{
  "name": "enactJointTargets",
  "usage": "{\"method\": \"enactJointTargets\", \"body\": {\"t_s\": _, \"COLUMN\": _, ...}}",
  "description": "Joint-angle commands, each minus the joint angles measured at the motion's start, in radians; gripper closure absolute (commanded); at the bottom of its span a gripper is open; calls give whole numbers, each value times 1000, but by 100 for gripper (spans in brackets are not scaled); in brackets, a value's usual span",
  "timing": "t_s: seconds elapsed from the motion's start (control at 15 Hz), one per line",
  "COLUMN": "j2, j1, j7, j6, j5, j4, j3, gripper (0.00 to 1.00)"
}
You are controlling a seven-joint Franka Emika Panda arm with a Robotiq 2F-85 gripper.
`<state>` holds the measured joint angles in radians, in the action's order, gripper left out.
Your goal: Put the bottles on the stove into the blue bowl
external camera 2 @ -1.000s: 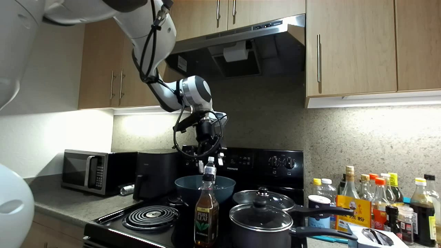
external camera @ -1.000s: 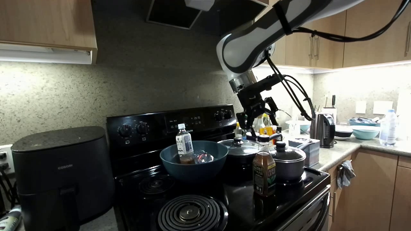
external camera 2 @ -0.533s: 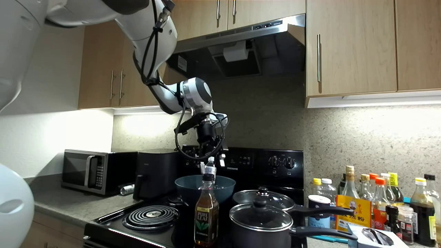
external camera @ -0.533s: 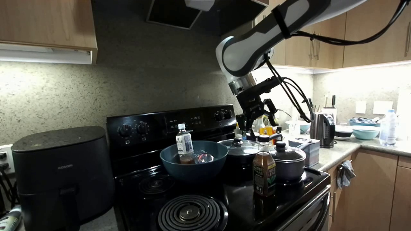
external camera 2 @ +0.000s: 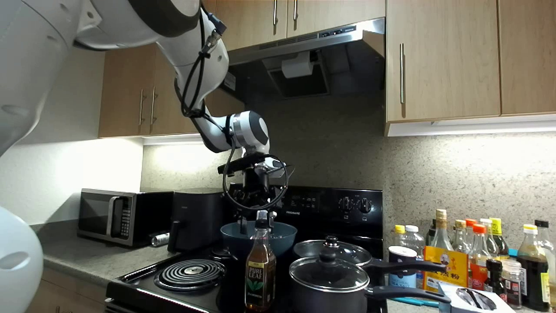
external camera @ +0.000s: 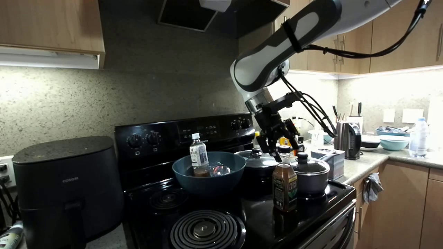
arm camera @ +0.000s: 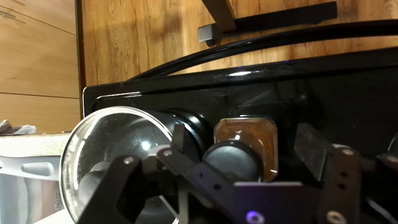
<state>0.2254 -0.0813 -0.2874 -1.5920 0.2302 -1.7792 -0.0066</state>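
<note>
A brown tea bottle (external camera: 285, 193) with a dark cap stands upright on the black stove (external camera: 256, 221); it also shows in an exterior view (external camera 2: 259, 282) and in the wrist view (arm camera: 267, 140). The blue bowl (external camera: 207, 185) sits at the back of the stove. In it a clear bottle (external camera: 199, 155) with a white cap leans upright, and a crumpled-looking clear plastic bottle (external camera: 221, 169) lies beside it. My gripper (external camera: 286, 153) is open and empty above the brown bottle. In the wrist view, the cap lies between the fingers (arm camera: 244, 143), nearer the left one, partly hidden by it.
A grey lidded pot (external camera: 311, 176) stands close beside the brown bottle, with another lidded pan (external camera: 258, 159) behind. Pot handles (external camera 2: 408, 293) stick out over the counter. A black air fryer (external camera: 69, 186) flanks the stove. Condiment bottles (external camera 2: 478, 252) crowd the counter.
My gripper has come down and nearer to the brown bottle, and its fingers stay apart. The bottles, bowl and pots have not moved.
</note>
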Motion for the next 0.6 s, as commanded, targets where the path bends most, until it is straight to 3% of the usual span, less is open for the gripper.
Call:
{"method": "enactJointTargets", "body": {"t_s": 0.0, "j2": 37, "j1": 15, "j7": 91, "j6": 68, "j5": -31, "j4": 52, "j3": 10, "gripper": 41}}
{"method": "enactJointTargets", "body": {"t_s": 0.53, "j2": 74, "j1": 18, "j7": 144, "j6": 133, "j5": -29, "j4": 107, "j3": 6, "gripper": 89}}
